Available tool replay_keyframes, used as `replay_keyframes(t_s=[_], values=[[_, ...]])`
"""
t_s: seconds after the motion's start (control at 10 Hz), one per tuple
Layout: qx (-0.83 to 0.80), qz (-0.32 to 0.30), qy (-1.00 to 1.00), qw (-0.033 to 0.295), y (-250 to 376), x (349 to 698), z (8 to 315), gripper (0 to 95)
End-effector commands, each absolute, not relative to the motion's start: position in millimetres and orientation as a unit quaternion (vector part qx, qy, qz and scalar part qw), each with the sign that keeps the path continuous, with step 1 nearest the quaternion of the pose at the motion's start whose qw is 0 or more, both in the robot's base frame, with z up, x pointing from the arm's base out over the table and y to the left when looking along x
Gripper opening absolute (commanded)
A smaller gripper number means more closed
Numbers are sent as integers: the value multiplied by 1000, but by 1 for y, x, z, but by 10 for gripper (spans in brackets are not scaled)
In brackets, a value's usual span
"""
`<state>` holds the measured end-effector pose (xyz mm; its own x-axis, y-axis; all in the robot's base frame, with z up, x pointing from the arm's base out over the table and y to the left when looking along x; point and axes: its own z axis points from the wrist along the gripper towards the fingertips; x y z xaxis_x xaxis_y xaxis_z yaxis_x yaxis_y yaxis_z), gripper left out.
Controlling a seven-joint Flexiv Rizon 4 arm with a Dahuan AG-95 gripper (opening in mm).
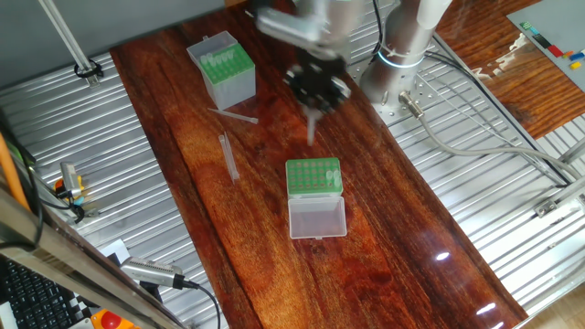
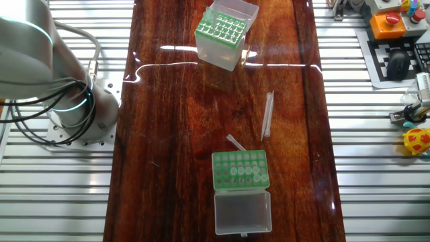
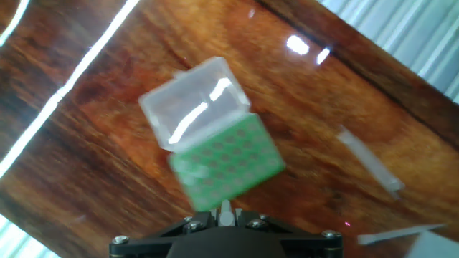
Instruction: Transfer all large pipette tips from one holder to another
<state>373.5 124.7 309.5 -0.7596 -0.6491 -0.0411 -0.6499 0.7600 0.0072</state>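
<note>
The tall green-topped box (image 1: 313,176) lies mid-table with its clear lid (image 1: 317,217) folded open toward the front. A few pale tips stand in its holes (image 2: 245,173). The other, equally tall translucent box (image 1: 224,68) with a green top insert stands at the far end (image 2: 225,33). My gripper (image 1: 315,87), blurred, hangs above the table just behind the mid-table box, shut on a large pipette tip (image 1: 312,128) that points down. In the hand view the tip (image 3: 226,210) sits between the fingers, with the mid-table box (image 3: 226,165) below. The gripper does not show in the other fixed view.
Three loose pipette tips lie on the wood between the holders, two side by side and one nearer the far box (image 1: 233,116); they also show in the other fixed view (image 2: 267,114) (image 2: 235,142). Ribbed metal plates flank the wooden board. The arm's base (image 2: 80,107) stands beside it.
</note>
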Motion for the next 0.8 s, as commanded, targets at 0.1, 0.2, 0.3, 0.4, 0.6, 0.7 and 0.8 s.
replay_keyframes(t_s=[0.1,0.2,0.3,0.4,0.6,0.7,0.8], values=[[-387,27,922,16,89,395,316,0],[-368,19,929,20,89,395,316,0],[-343,12,939,21,89,395,316,0],[-327,1,945,20,89,395,316,0],[-358,-2,933,21,45,404,322,0],[-400,-1,916,19,-2,415,328,0],[-420,1,907,20,-34,420,332,0]])
